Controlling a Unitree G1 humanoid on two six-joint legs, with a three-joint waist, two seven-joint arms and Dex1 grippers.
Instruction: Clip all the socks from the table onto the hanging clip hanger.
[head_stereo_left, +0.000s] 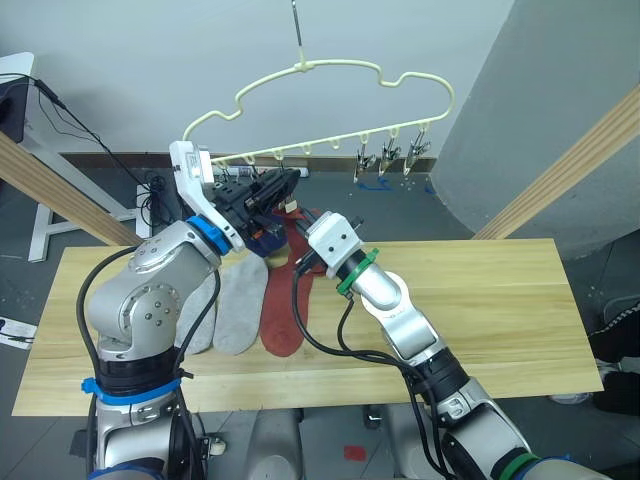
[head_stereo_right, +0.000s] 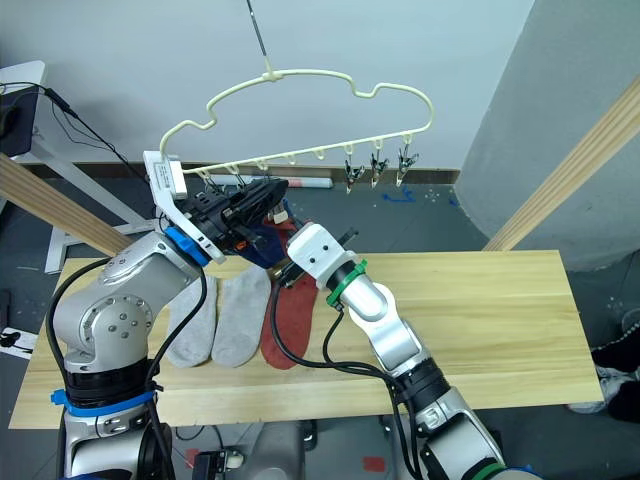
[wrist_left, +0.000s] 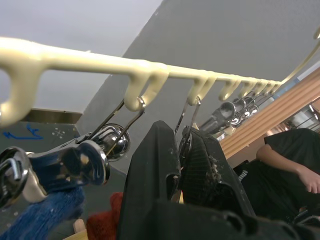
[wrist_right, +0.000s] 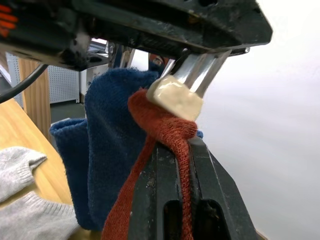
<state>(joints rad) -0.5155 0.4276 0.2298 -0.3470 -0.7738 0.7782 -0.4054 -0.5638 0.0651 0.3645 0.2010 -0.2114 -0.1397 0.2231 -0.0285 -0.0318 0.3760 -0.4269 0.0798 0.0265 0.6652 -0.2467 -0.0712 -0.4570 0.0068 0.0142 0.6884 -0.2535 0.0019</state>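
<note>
The cream clip hanger (head_stereo_left: 340, 68) hangs over the table's (head_stereo_left: 480, 300) back edge. My left gripper (head_stereo_left: 283, 187) is raised to its clip row and shut on a metal clip (wrist_left: 184, 142). Just under it, my right gripper (wrist_right: 172, 145) is shut on a rust red sock (wrist_right: 167, 125), whose top edge sits between that clip's cream pads (wrist_right: 175, 97). Two blue socks (wrist_right: 105, 150) hang beside it from neighbouring clips. Two light grey socks (head_stereo_left: 228, 305) and another rust red sock (head_stereo_left: 284, 318) lie flat on the table's left part.
Three bare metal clips (head_stereo_left: 390, 155) hang at the hanger's right end. Slanted wooden poles (head_stereo_left: 560, 170) flank the table on both sides. A white stand with cables (head_stereo_left: 40, 130) is at the far left. A seated person (wrist_left: 292, 160) shows in the left wrist view.
</note>
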